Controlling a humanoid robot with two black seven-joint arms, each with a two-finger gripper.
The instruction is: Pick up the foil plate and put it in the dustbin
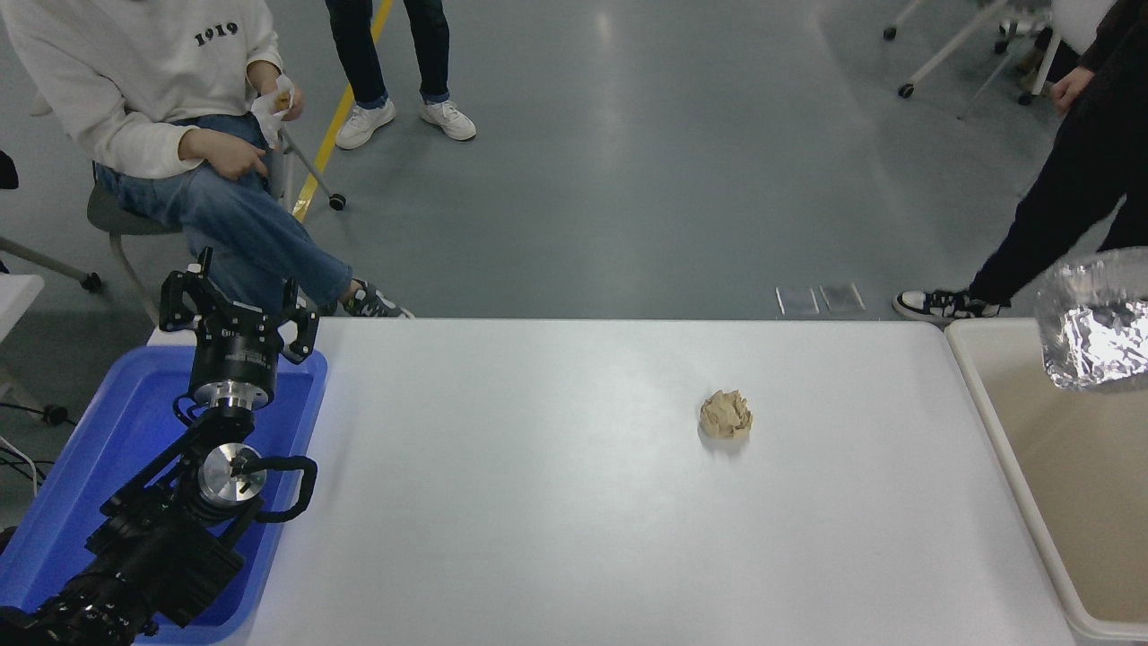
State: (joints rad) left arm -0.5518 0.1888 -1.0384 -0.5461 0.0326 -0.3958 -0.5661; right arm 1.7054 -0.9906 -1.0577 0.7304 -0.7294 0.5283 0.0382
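Nearest you, lower left: left arm, black jointed links with two bright turned-metal discs, parked over the blue tray [54,502]. Its tool, the left tool [238,309], sits at the tray's far edge with both black fingers spread wide apart, holding nothing.

Blue tray: smooth glossy plastic, rectangular, rounded corners, raised rim, at the bench's left end and overhanging its near left corner.

Bench [556,502]: white, matte, flat, rounded far corners. You have broad bare surface on all sides of the one item lying on it.

Paper ball [726,414]: tan, crumpled, rough and creased, right of centre, well apart from every edge.

Dustbin [1004,431]: beige plastic, rectangular, thick rounded rim, smooth inner walls, set against the bench's right end and cut off by the picture's right and bottom edges.

Foil plate [1096,323]: crinkled shiny aluminium, shallow raised sides, bright wrinkled inner face tilted toward you. It hangs at the right edge above the dustbin's far portion, clear of the rim. You cannot see what carries it; the right arm and its tool lie outside the picture.

Beyond the bench's far edge: grey polished floor, a seated person in a white top and jeans at the upper left, standing legs at top centre and right.
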